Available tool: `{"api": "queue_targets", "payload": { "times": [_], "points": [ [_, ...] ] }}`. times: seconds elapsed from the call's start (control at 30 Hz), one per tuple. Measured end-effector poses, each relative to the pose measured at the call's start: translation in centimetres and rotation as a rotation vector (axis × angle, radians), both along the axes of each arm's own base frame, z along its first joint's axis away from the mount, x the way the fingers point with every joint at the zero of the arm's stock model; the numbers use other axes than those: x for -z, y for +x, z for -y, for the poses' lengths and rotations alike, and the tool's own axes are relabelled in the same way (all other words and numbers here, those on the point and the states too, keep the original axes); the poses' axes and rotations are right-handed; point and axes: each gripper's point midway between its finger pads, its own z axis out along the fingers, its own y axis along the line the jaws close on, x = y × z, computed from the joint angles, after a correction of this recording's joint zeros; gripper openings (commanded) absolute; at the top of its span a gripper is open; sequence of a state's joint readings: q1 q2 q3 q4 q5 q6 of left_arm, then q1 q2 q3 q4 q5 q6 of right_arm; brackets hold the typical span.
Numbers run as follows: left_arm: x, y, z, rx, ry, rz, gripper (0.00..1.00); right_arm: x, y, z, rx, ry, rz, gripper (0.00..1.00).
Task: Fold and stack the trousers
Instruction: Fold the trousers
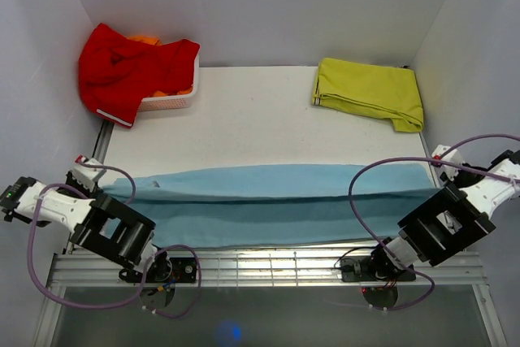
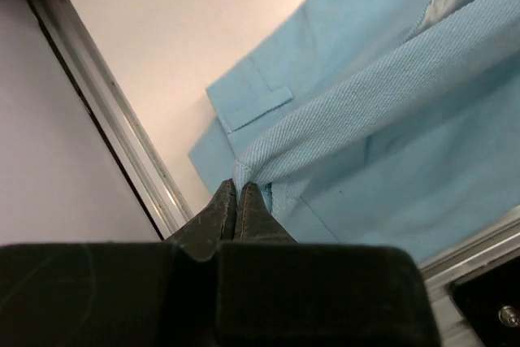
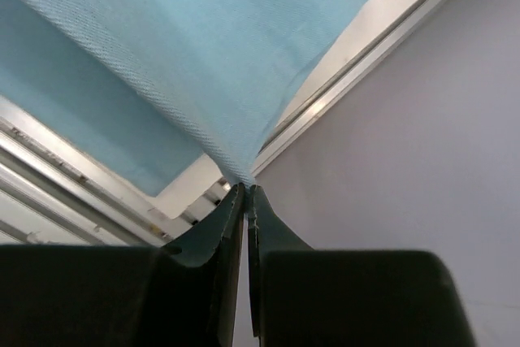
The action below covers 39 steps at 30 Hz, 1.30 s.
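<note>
The light sky-blue trousers [image 1: 268,205] lie stretched left to right across the near part of the table, folded lengthwise. My left gripper [image 2: 239,188] is shut on the trousers' left end [image 2: 341,119], at the waist with a pocket flap showing, held a little above the table. My right gripper [image 3: 246,191] is shut on the trousers' right end [image 3: 179,46], which hangs up from the table near the right wall. In the top view the left gripper [image 1: 110,194] and right gripper [image 1: 435,188] are at the two ends of the cloth.
A bright red garment [image 1: 130,67] lies over a white basket [image 1: 175,101] at the back left. A folded yellow-green garment [image 1: 370,91] lies at the back right. White walls close in on both sides. A metal rail [image 1: 268,266] runs along the table's near edge.
</note>
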State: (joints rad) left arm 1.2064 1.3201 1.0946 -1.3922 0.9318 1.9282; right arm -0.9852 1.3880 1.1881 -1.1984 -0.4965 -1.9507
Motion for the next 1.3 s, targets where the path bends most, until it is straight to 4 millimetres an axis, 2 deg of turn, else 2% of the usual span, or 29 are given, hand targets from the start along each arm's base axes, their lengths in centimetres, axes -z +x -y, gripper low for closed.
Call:
{"api": "queue_targets", "payload": {
  "times": [0.1, 0.23, 0.37, 0.5, 0.57, 0.67, 0.73, 0.77, 0.9, 1.13, 1.3],
  "points": [
    [2.8, -2.2, 1.1, 0.005, 0.028, -0.107, 0.0, 2.3, -1.7, -0.4, 0.017, -0.002, -0.047, 0.08],
    [6.9, -5.3, 3.7, 0.024, 0.007, -0.247, 0.0, 5.4, -3.5, -1.4, 0.016, -0.025, -0.089, 0.08],
    [10.4, -5.6, 4.9, 0.107, 0.056, -0.319, 0.0, 8.2, -3.9, -2.4, -0.028, -0.068, -0.126, 0.08],
    [13.0, -4.6, 5.9, 0.177, 0.104, -0.393, 0.0, 9.2, -2.1, -2.1, -0.095, -0.131, -0.138, 0.08],
    [14.1, -3.9, 6.0, 0.18, 0.095, -0.444, 0.0, 10.0, -1.0, -2.1, -0.109, -0.137, -0.154, 0.08],
    [14.4, -2.2, 5.6, 0.119, 0.031, -0.524, 0.0, 11.3, 0.3, -2.3, -0.107, -0.136, -0.191, 0.08],
    [13.7, 0.0, 4.6, 0.044, -0.038, -0.566, 0.0, 11.9, 1.0, -2.3, -0.093, -0.136, -0.218, 0.08],
    [14.3, 0.4, 4.8, 0.039, -0.083, -0.599, 0.0, 11.8, 1.3, -2.3, -0.085, -0.136, -0.226, 0.08],
    [14.3, 3.9, 4.3, -0.077, -0.243, -0.679, 0.0, 11.9, 3.3, -2.4, -0.038, -0.11, -0.249, 0.08],
    [13.8, 9.6, 4.0, -0.149, -0.33, -0.69, 0.0, 11.4, 7.1, -1.9, 0.022, -0.066, -0.235, 0.08],
    [12.5, 13.8, 1.5, -0.139, -0.257, -0.58, 0.0, 8.9, 9.3, -1.5, 0.024, -0.05, -0.175, 0.08]
  ]
}}
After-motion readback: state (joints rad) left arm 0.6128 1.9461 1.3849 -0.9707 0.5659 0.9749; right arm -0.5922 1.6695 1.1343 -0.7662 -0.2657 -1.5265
